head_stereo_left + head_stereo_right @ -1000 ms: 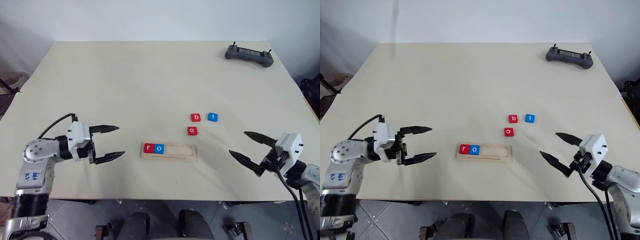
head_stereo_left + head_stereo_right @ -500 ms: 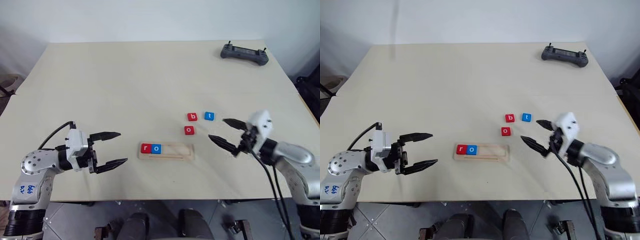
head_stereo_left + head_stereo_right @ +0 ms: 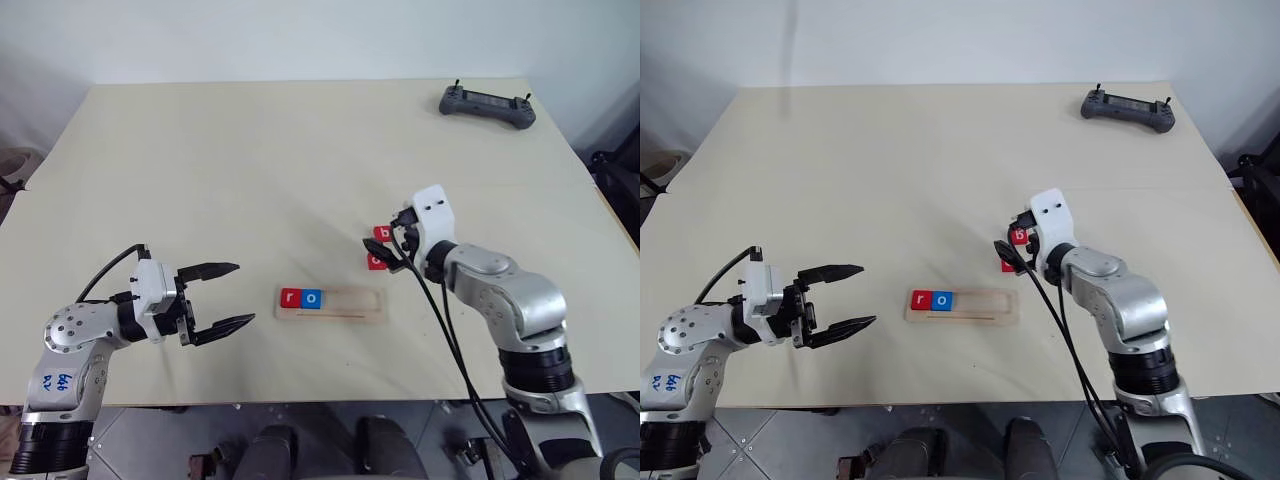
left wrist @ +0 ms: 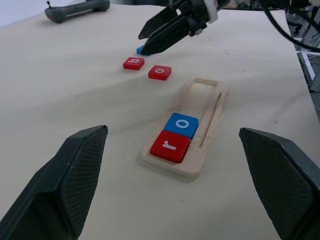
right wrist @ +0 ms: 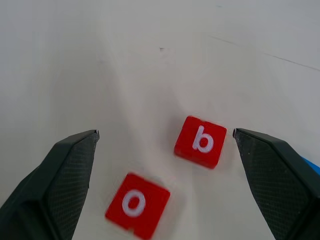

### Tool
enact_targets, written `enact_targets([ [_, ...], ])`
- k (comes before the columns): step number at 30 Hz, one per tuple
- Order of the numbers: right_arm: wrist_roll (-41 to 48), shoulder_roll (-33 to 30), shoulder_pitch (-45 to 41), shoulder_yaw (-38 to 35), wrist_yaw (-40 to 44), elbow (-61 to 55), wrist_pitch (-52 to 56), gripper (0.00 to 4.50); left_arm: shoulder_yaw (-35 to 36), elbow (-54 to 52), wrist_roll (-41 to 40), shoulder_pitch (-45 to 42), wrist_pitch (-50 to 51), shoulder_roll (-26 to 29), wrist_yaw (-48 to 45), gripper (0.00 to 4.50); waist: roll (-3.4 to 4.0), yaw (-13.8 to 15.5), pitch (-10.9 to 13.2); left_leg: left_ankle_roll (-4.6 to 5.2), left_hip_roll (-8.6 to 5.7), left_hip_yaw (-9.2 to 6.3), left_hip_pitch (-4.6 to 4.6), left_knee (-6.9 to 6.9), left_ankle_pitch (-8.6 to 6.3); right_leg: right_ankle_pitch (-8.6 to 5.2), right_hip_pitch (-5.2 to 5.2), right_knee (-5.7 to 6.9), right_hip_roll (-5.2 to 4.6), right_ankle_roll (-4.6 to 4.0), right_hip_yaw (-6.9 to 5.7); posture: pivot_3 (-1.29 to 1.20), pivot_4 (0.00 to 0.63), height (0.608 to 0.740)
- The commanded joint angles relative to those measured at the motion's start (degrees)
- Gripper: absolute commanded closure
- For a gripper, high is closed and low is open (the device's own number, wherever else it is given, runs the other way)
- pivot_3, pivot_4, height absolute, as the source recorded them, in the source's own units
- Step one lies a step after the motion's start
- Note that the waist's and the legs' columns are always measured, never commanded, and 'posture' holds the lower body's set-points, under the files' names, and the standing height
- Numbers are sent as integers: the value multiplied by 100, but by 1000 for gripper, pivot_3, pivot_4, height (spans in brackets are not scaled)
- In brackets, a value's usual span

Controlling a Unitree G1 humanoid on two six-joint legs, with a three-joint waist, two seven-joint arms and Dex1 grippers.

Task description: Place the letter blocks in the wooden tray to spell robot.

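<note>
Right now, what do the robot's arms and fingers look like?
Both arms are silver-grey metal with black joint bands. Left gripper and right gripper: white wrist block, two black tapered fingers with meshed pads. Black cables trail off each wrist; blue markings on the left arm.

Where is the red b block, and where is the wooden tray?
red b block (image 5: pixel 200 141), right wrist view, on its top face by the white letter.
wooden tray (image 4: pixel 205 116), left wrist view, on the bare part of its groove.

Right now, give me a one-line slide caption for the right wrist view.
Open right gripper fingers frame red b block and red o block on the table.
</note>
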Motion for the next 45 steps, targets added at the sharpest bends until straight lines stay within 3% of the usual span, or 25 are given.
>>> enact_targets([
  [1,-192,83,-102,-93,-218,-34,37,0,67,-173,-43,51,-40,20,70,30,0,1,0,1,-3,-1,0,1,0,0,0,2,-2,0,1,0,150,740],
  [13,184,-1189,524,-944,643,-968,414,0,-47,-27,-38,-67,-74,-4,30,30,0,-18,0,4,0,-3,0,-4,-2,0,0,2,1,0,2,0,150,740],
  [19,328,-1446,856,-1044,897,-1175,506,0,-197,257,2,-379,-200,-78,-74,30,0,-40,0,4,4,4,1,-3,-2,0,1,-2,5,0,3,0,150,740],
  [45,447,-1191,1220,-966,977,-1471,250,0,-332,549,48,-627,-124,-92,-118,30,0,-30,0,4,3,4,0,-5,-2,0,2,-10,3,0,4,0,150,740],
])
